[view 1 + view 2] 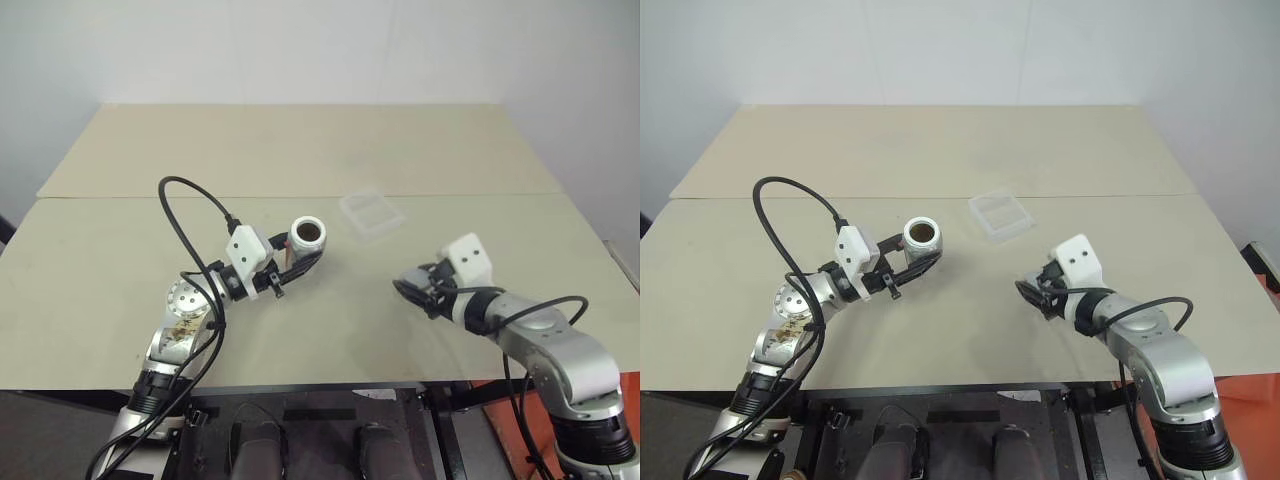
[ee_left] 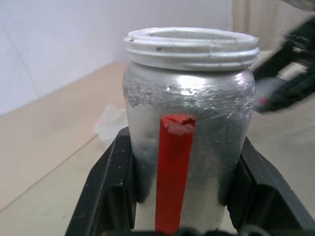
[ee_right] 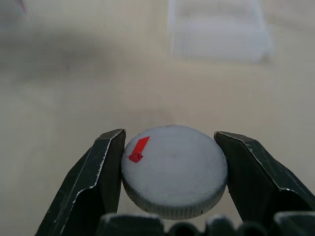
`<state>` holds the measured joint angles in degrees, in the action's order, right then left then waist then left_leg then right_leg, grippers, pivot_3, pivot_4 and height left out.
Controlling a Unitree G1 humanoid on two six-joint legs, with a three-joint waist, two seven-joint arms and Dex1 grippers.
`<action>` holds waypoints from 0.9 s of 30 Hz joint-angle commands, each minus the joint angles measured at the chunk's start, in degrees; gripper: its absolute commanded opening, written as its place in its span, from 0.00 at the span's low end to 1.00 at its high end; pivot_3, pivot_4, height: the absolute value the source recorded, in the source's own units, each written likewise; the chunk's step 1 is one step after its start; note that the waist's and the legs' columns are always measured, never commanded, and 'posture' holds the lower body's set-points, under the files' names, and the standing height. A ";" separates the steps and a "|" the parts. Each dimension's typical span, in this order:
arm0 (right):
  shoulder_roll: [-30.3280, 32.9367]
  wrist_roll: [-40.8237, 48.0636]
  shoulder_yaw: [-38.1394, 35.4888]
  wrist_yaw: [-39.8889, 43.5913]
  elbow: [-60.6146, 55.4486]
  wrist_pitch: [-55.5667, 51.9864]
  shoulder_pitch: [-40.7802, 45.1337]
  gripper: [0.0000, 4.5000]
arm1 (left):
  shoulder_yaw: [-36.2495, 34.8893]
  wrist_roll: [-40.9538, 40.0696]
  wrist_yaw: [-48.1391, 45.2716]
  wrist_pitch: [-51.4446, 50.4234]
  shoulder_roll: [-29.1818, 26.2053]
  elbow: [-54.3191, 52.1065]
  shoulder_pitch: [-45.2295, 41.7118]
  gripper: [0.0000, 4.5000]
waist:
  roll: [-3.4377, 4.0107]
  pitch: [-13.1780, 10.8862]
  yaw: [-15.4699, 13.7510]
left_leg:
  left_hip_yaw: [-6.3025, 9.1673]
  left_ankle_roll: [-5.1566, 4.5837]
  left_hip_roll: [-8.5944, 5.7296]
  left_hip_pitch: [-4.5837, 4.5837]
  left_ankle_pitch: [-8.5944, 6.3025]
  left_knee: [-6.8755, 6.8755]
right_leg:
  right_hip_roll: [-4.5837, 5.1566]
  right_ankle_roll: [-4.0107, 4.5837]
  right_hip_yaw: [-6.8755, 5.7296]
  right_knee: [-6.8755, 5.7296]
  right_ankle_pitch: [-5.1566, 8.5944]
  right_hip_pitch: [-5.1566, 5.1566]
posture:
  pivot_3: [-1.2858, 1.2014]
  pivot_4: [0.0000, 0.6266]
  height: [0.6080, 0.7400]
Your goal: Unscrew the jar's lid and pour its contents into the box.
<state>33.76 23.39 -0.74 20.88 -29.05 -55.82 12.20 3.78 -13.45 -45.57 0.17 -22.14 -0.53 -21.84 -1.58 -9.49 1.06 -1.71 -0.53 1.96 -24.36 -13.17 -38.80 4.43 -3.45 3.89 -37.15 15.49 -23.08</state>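
My left gripper (image 1: 296, 262) is shut on the jar (image 1: 307, 236), a silvery cylinder with a red strip (image 2: 173, 167) down its side and an open white threaded mouth (image 2: 192, 42). The jar is held above the table, left of centre, its dark opening tilted up toward the camera. The lid (image 3: 174, 169), a round grey cap with a red mark, sits between the fingers of my right gripper (image 1: 412, 290), which is shut on it low over the table at the right. The box (image 1: 371, 215), clear and shallow, rests on the table between and beyond the two grippers.
The beige table (image 1: 300, 150) has a seam running across its middle (image 1: 120, 198). A black cable (image 1: 185, 225) loops up from my left arm. The table's front edge (image 1: 300, 385) lies just below both arms.
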 commanded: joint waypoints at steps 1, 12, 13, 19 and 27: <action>-0.58 0.14 -0.69 -0.68 0.17 -2.85 0.48 0.72 | -0.13 0.76 1.08 0.70 -0.20 -1.60 0.47 0.43 | 0.00 0.00 -0.09 | 0.00 0.00 0.00 0.00 0.00 0.00 | 0.00 0.00 0.00 0.00 0.00 0.01 | 0.52 0.24 1.00; 2.60 3.63 -2.87 5.09 3.81 -7.85 2.77 1.00 | -0.81 2.53 4.99 0.21 -0.09 -6.65 4.58 0.43 | 0.00 0.00 -0.29 | 0.02 0.00 0.00 0.04 0.00 -0.01 | 0.01 0.00 -0.01 0.01 0.00 0.06 | 0.52 0.24 1.00; 3.18 3.37 -2.62 5.49 3.41 -7.41 3.07 1.00 | -0.92 2.52 5.48 -0.02 0.00 -6.87 4.82 0.43 | 0.00 0.00 -0.30 | 0.02 0.00 0.00 0.04 0.00 -0.02 | 0.01 0.00 -0.01 0.01 0.00 0.07 | 0.52 0.24 1.00; 3.73 3.27 -5.89 4.17 1.12 -7.75 8.31 1.00 | 0.13 4.60 8.89 -1.93 1.70 -1.84 -0.20 0.43 | 0.00 0.00 -0.45 | 0.02 0.00 -0.01 0.03 0.00 -0.03 | 0.00 -0.01 -0.01 0.00 -0.01 0.05 | 0.52 0.24 1.00; 2.21 1.95 -8.87 -0.35 -1.51 -7.82 10.66 1.00 | 5.38 17.60 18.08 3.67 5.63 24.96 -19.44 0.43 | -0.01 0.00 -1.16 | -0.13 0.00 -0.07 -0.04 0.00 -0.05 | 0.00 -0.03 -0.09 0.06 -0.02 0.05 | 0.52 0.24 1.00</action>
<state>36.43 25.41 -7.90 21.63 -27.86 -63.82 22.07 8.23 1.15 -31.03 1.31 -17.57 19.52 -37.21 -1.59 -9.49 -0.10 -1.89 -0.54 1.87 -24.42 -13.16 -38.87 4.44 -3.49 3.78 -37.12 15.47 -23.01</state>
